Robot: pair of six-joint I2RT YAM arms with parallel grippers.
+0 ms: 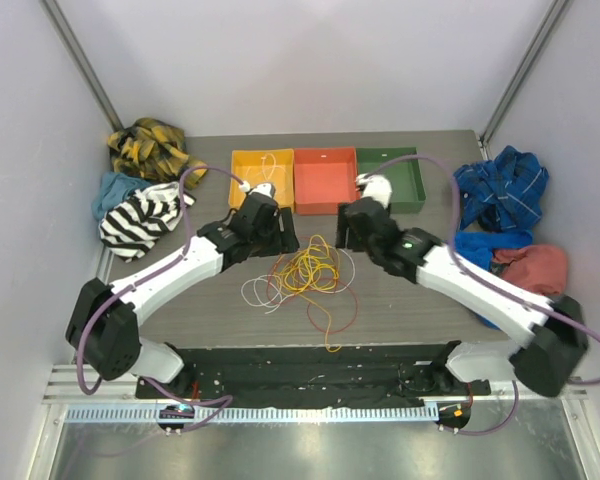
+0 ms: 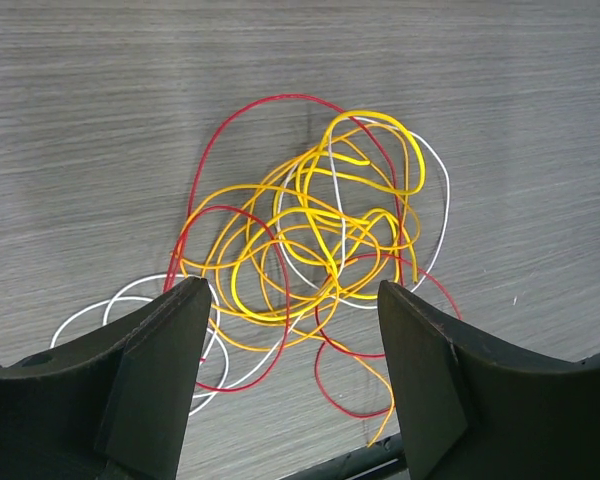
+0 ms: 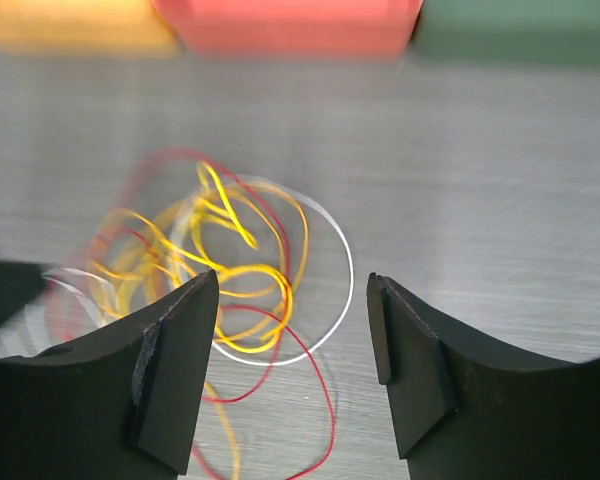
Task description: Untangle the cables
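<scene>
Table (image 1: 400,300): grey wood-grain surface
Cables (image 1: 305,272): thin white, yellow, red wires in tangled loops
Left gripper (image 2: 290,295): jaws wide, empty
Right gripper (image 3: 292,290): jaws wide, empty

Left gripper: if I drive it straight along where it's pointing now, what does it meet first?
Likely the cables: their yellow and red loops lie dead ahead between the left gripper's open fingers, with the table beneath. Height above them is unclear.

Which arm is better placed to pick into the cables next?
Left, probably. The left gripper is open with the cables centred between its fingers. The right gripper is open too, but the tangle sits off to one side of its fingers.
</scene>
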